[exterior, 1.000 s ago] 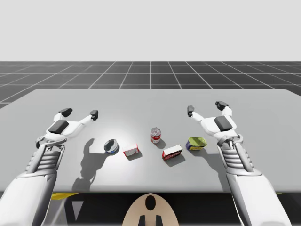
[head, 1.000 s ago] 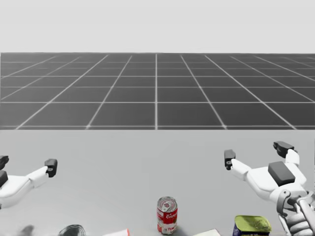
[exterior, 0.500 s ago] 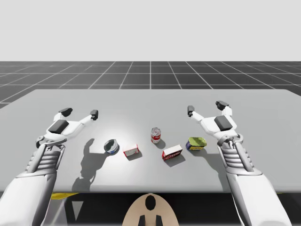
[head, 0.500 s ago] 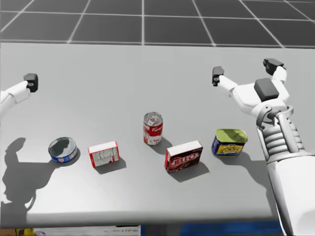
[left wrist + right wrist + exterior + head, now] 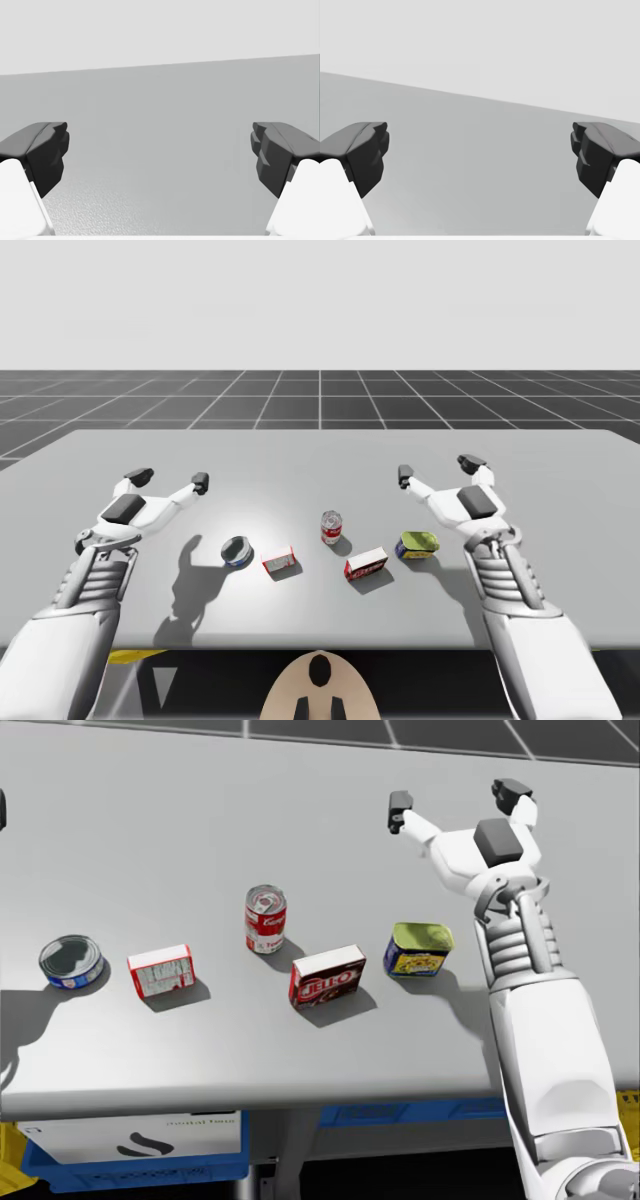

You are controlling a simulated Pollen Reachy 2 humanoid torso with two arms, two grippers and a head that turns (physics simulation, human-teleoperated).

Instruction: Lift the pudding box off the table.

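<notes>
The table [image 5: 320,455] is a grey slab across the middle band of the high view, and everything sits on it. Two white arms come in from the bottom edge, the left arm [image 5: 95,590] at lower left and the right arm [image 5: 510,590] at lower right, both held over the table. There's a blue crate [image 5: 130,1160] under the table's near edge, lower left of the head view.

The left fingers [image 5: 200,482] are left of centre in the high view, spread wide, gripping nothing. The left wrist view agrees: bare table ahead of them. The right fingers [image 5: 405,475] are right of centre and the same story: wide apart, nothing held, bare table ahead in the right wrist view. In the head view they sit upper right.

The pudding box [image 5: 328,977] is dark red-brown, on the table at about the centre of the head view and just below centre in the high view. Neither set of fingers touches it. The right fingers are well apart from it, up-frame and to the right.

Just right of the pudding box, with a small gap, is the yellow-topped can [image 5: 420,948] with a blue side, close beside the right arm. Up-left of the pudding box is the red and white can [image 5: 265,919], upright, near but not touching. Further left is the small red and white box [image 5: 161,970]. At the far left of the head view is the flat blue tin [image 5: 71,961].
</notes>
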